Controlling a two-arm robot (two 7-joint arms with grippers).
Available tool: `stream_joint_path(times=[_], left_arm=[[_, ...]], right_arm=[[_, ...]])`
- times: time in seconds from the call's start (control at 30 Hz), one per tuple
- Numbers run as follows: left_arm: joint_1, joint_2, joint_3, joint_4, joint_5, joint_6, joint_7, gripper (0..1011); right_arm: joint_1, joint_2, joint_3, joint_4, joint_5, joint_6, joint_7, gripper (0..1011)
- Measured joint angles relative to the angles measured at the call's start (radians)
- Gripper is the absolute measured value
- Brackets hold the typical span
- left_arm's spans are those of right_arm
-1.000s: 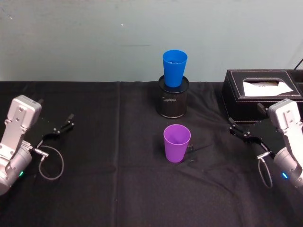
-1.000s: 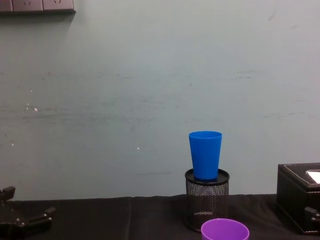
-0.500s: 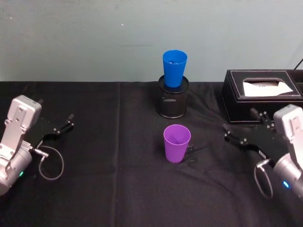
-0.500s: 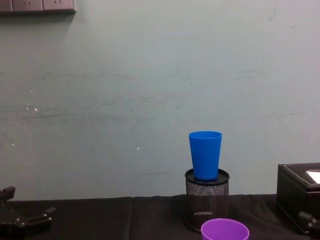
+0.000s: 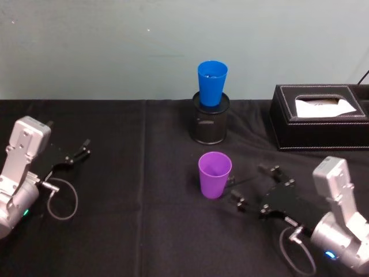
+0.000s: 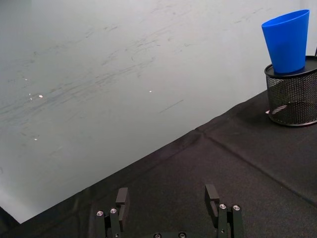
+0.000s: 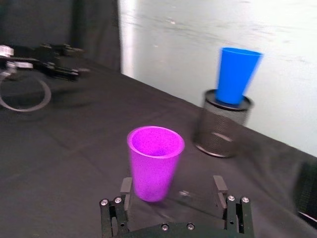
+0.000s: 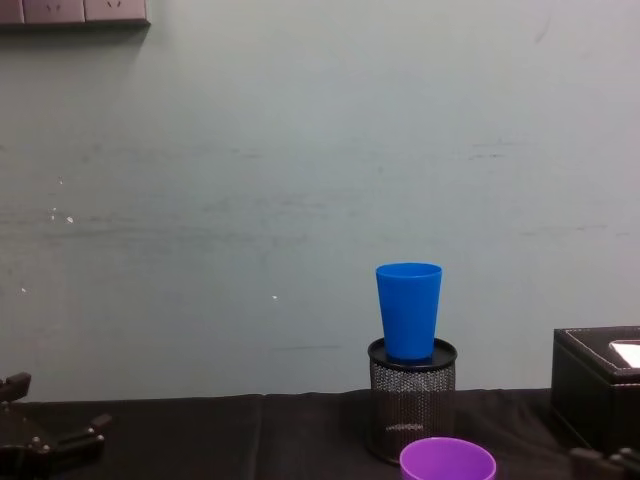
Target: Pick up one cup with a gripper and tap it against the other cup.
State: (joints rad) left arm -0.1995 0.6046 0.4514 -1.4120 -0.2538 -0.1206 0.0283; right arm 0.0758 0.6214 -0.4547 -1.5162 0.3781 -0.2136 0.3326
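Purple cup: standing upright in the middle of the black tabletop.
Blue cup: sitting upright on the top of the black mesh pen holder, behind the purple cup.
Right end effector: hanging low just beside the purple cup, fingers spread wide, holding nothing.
Left end effector: resting far off on the left, fingers spread wide, holding nothing.

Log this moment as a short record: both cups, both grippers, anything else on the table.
purple cup: upright on the black cloth, mid-table, not held
blue cup: upright, seated on the mesh pen holder, behind the purple cup
right gripper: open, low to the right of the purple cup, facing it, not touching
left gripper: open, idle at the table's left side
other: black tissue box, back right
task stage: no cup grasped yet
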Motion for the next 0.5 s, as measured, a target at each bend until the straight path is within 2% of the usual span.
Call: stream_joint_path(times=[0.17, 0.5], left_arm=[[0.0, 0.0, 0.0, 0.0, 0.0, 0.0, 0.0, 1000], [0.0, 0.0, 0.0, 0.0, 0.0, 0.0, 0.0, 1000]], right_arm=[[0.05, -0.05, -0.023, 0.055, 0.032, 0.011, 0.085, 1003], [0.104, -0.116, -0.029, 0.127, 0.036, 0.027, 0.14, 1003]])
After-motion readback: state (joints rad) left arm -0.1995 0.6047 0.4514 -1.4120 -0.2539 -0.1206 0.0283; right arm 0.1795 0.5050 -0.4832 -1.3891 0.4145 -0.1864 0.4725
